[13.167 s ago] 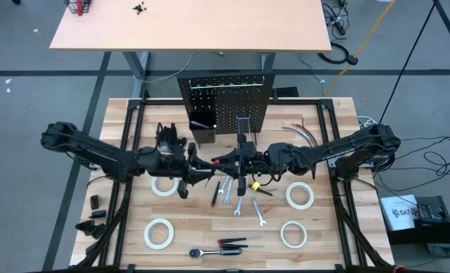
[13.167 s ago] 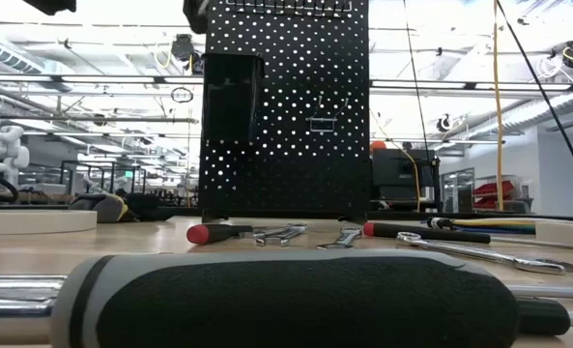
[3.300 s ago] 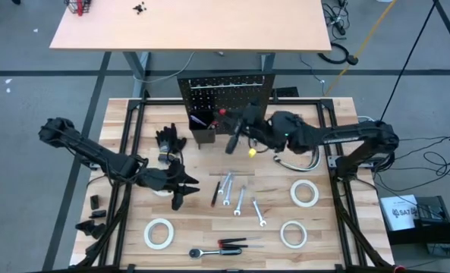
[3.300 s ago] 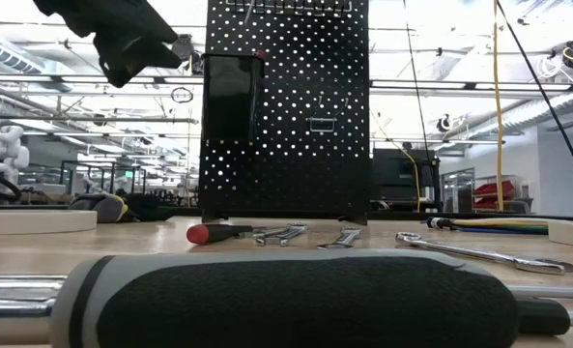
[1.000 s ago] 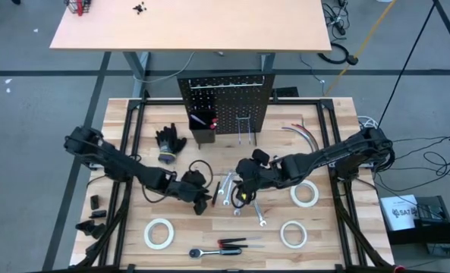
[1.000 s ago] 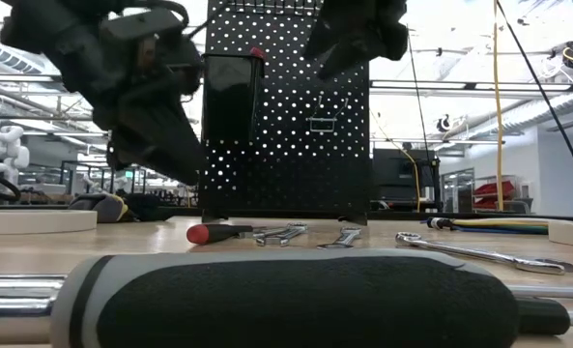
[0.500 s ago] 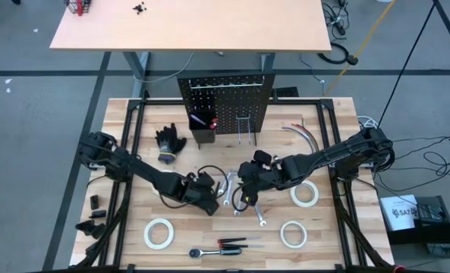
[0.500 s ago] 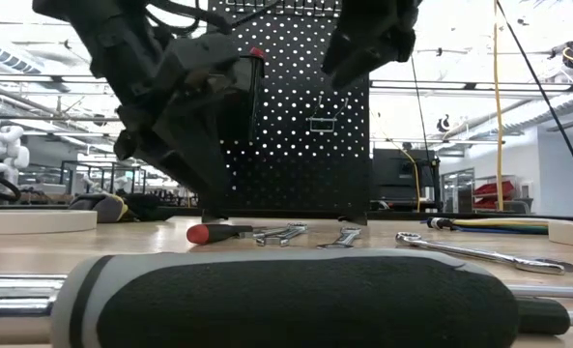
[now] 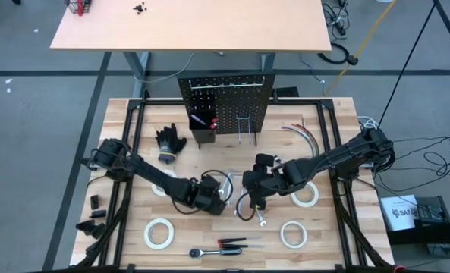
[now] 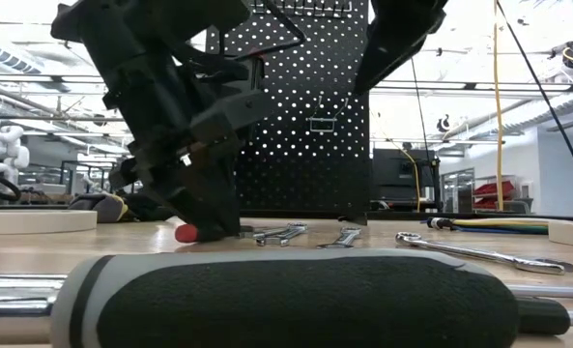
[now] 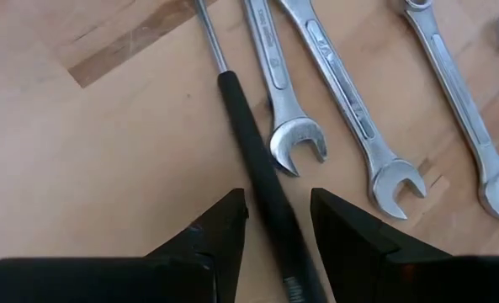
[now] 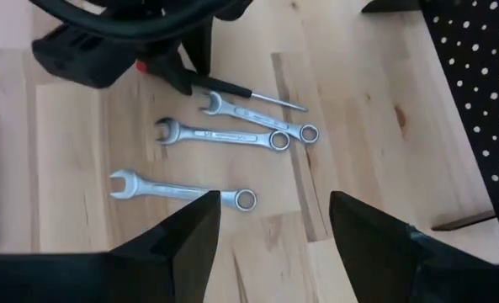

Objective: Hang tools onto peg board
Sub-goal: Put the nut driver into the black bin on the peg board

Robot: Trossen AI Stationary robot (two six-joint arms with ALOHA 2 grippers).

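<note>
Left gripper point(image 11: 278, 223) open, fingers straddling slim black-handled screwdriver point(image 11: 253, 160) lying flat beside silver open-end wrenches point(image 11: 274, 80). Right gripper point(image 12: 274, 223) open above them, bare wooden tabletop point(image 12: 64, 135) around.

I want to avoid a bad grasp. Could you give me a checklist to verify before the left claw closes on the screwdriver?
1. Left claw open: ok.
2. Screwdriver lies between its fingers: ok.
3. Nearest wrench clear of the screwdriver: not ok, its open end lies right against the handle.
4. Right claw open and holding nothing, above the other wrenches: ok.
5. Enough room between the two arms: cannot tell.
</note>
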